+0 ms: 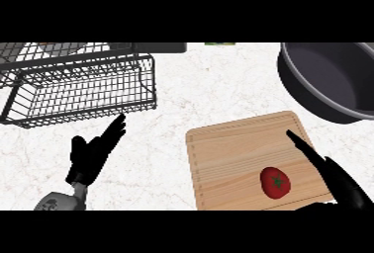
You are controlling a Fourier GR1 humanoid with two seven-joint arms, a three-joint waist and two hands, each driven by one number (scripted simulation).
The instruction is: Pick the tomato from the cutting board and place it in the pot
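A red tomato (275, 182) with a green stem lies on the wooden cutting board (234, 158), near the board's lower right corner. The dark grey pot (329, 79) stands at the upper right, partly cut off by the view's edge. My right hand (332, 173) hovers just right of the tomato with fingers straight, pointing up-left over the board, and holds nothing. My left hand (95, 150) rests open at the lower left, fingers pointing toward the wire basket.
A black wire basket (80, 89) fills the upper left of the white marble counter (182, 84). A dark object sits behind the basket at the top edge.
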